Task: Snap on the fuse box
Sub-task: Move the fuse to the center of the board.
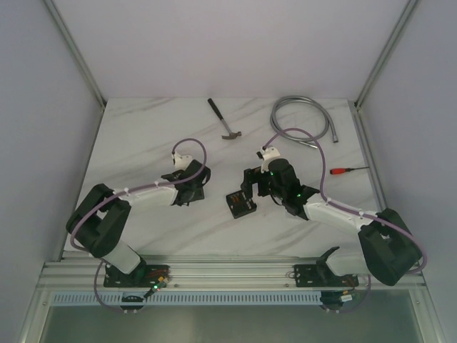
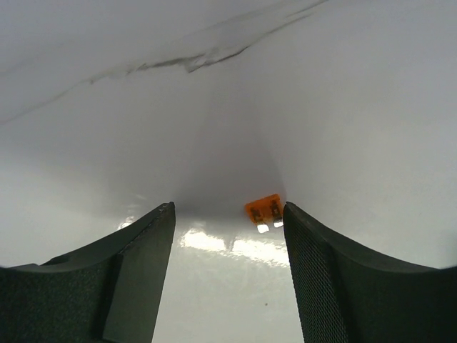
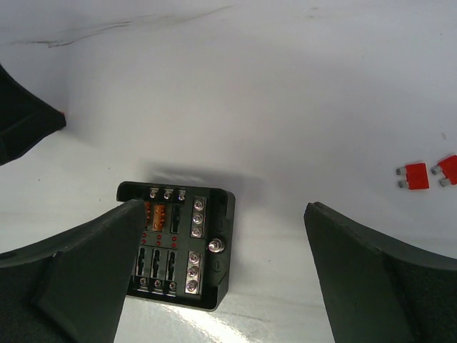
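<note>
"Where was the small black square plastic fuse box (image 3: 178, 243)?"

"It lay flat on the white marble table (image 1: 143, 136), below the right gripper (image 3: 225, 207). Its open top showed little fuses. That gripper's fingers stood wide apart and held nothing."

"And the left gripper (image 2: 228, 214)?"

"Its fingers were apart too, with a tiny orange plastic fuse (image 2: 264, 209) between them. It lay on the table close to one fingertip. Two little red plastic fuses (image 3: 414, 176) lay well off to the side of the box."

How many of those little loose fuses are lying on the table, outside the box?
3. One orange fuse lies between the left gripper's fingers; two red fuses lie side by side, apart from the fuse box. Others may be hidden.
</note>
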Controlling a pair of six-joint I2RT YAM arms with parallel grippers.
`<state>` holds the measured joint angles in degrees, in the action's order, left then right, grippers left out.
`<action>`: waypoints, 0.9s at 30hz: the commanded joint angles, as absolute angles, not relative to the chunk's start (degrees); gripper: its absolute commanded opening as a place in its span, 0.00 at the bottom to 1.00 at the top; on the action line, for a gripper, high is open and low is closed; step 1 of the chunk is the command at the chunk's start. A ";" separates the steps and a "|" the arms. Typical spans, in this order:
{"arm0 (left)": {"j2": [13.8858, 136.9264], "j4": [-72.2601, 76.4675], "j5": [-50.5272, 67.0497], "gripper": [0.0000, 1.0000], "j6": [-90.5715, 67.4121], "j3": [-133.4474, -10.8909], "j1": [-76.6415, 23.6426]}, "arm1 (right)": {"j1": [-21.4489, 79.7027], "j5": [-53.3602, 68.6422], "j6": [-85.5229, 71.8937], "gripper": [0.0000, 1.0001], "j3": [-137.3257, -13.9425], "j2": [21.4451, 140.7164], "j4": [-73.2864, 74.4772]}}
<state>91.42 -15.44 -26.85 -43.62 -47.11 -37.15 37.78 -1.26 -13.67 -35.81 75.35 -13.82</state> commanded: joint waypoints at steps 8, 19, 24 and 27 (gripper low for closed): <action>87.41 -21.85 -27.18 0.70 -45.78 -44.01 -37.35 | 38.14 -0.44 -13.36 1.00 -35.77 74.53 -14.67; 86.33 -6.29 -26.50 0.59 -34.82 -40.72 -37.35 | 38.22 0.00 -13.11 1.00 -35.52 74.82 -15.28; 86.96 -3.30 -25.25 0.55 -29.92 -39.13 -37.35 | 38.19 0.21 -12.92 1.00 -35.46 75.20 -15.69; 87.33 -1.95 -22.75 0.52 -29.29 -38.39 -37.35 | 38.25 0.44 -12.92 1.00 -35.51 75.40 -15.73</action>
<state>86.63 -5.19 -25.10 -33.06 -39.83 -37.15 37.89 -0.34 -13.65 -35.81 75.35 -14.09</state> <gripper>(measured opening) 0.531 0.998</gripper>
